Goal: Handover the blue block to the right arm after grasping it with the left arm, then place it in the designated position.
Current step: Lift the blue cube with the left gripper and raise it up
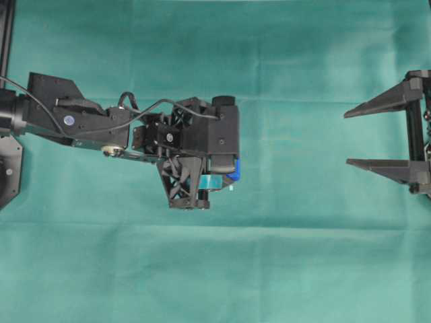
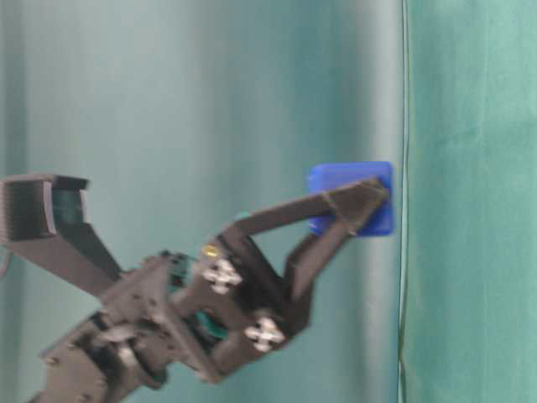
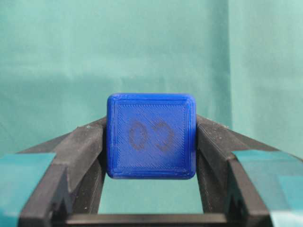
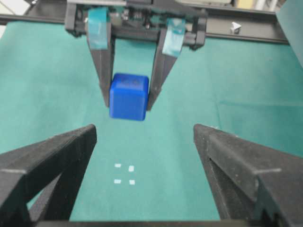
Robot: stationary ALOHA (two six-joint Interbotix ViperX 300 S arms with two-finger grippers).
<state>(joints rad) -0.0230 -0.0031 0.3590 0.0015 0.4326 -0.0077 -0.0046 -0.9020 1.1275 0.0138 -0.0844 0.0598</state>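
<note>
Left gripper [image 4: 129,101] pinching the blue block [image 4: 128,97] between its teal-padded fingers, lifted above the green cloth [image 1: 269,256]. Right gripper [image 4: 144,137] spread wide, facing the block across a gap.

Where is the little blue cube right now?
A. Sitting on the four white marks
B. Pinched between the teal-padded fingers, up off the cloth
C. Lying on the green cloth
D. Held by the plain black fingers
B: the blue block hangs clamped in the left gripper, above the cloth, while the right gripper stands open and empty.
</note>
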